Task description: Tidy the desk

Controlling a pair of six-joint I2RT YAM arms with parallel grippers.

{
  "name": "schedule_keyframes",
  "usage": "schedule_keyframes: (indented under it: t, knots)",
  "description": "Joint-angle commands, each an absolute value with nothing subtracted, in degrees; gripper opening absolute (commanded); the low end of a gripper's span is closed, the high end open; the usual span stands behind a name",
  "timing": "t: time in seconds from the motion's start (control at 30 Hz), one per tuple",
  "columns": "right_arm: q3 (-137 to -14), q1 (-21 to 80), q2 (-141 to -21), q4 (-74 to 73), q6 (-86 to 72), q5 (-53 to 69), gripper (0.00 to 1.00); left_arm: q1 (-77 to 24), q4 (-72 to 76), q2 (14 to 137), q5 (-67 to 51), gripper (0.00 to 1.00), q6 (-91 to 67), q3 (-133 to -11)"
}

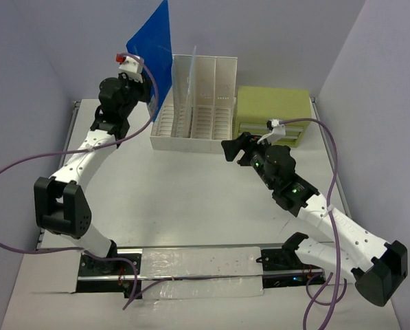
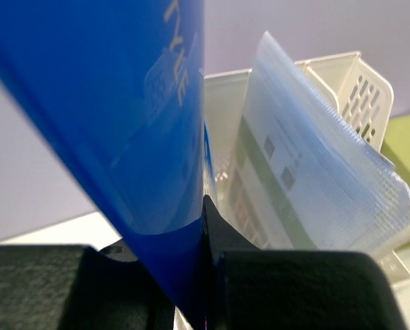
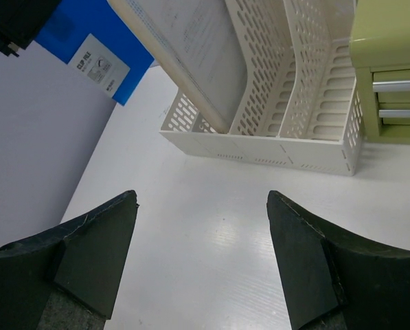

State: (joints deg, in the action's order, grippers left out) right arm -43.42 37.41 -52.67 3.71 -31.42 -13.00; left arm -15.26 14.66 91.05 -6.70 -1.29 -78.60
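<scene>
The top camera looked down from high behind, taking in the whole desk [image 1: 191,206]. The left wrist camera sat close against a blue folder [image 2: 108,103]. The right wrist camera looked from above at the file rack [image 3: 294,103], which all three views shared.

two robot arms, each built of smooth white link shells joined by chunky black joint housings: the left arm [image 1: 88,148] at the left of the frame, the right arm [image 1: 342,234] at lower right. a thin purple cable [image 1: 26,159] loops off the left arm, and a second purple cable [image 1: 308,121] trails off the right. a white mount [image 1: 130,67] with a red cap [image 1: 120,58] shows at upper left. tiny green lights [image 1: 295,187] glow on the right arm's black joints. the right fingers [image 3: 95,261] and left fingers [image 2: 294,289] are matte black, wedge-shaped and slightly grainy.
</scene>
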Motion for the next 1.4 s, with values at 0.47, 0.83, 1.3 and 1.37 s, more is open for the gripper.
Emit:
schedule_keyframes:
  t: [0.47,0.83,1.3,1.37]
  knots:
    - [-42.1,37.6,-49.3,1.1,-28.6,-18.4,0.84,-23.4,51.4,102.3,10.9,0.0,6.3,-68.9]
    - [-40.9,37.7,-47.2,0.4,-27.2,-19.1,0.84,-22.9,60.5,106.7,8.9,0.0,2.7,-59.5]
    - [-38.8,37.6,-44.5,-0.5,-27.0,-19.5,0.84,-24.3,45.6,101.0,10.6,0.12,-8.1,-56.3]
    - [-38.7,37.6,-44.0,-1.0,-26.9,-19.1,0.84,-24.5,46.1,100.5,11.2,0.22,-7.7,-55.4]
